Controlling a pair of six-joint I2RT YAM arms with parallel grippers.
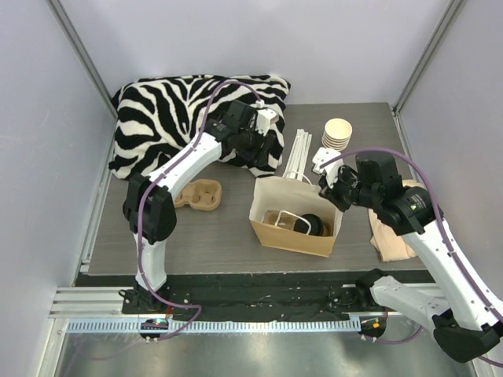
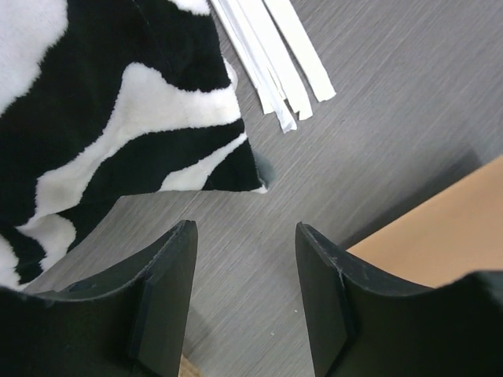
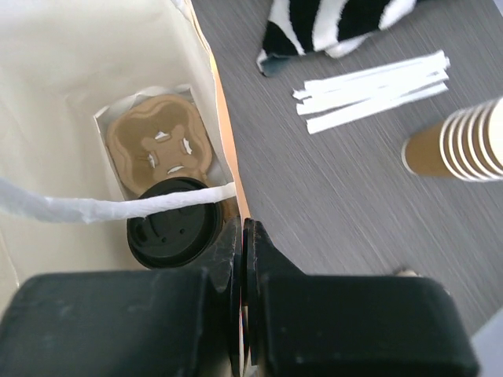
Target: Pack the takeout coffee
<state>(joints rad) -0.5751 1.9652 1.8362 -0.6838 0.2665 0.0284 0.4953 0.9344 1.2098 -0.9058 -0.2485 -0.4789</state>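
The takeout coffee (image 3: 174, 222), a cup with a black lid, stands inside the brown paper bag (image 1: 295, 236) beside a cardboard cup carrier (image 3: 157, 145); from above its lid (image 1: 313, 224) shows at the bag's right end. A white twisted handle (image 3: 102, 208) crosses over the lid. My right gripper (image 3: 244, 224) is shut on the bag's right rim (image 3: 224, 118), seen from above at the gripper (image 1: 328, 191). My left gripper (image 2: 244, 228) hangs open over bare table, nothing between its fingers, just behind the bag's left corner (image 2: 448, 236), near the cushion's tip.
A zebra-striped cushion (image 1: 173, 110) fills the back left. White paper strips (image 1: 298, 154) lie behind the bag, a stack of lidless cups (image 1: 337, 133) at back right. A second carrier (image 1: 200, 194) sits left of the bag, and tan cloth (image 1: 389, 236) lies to its right.
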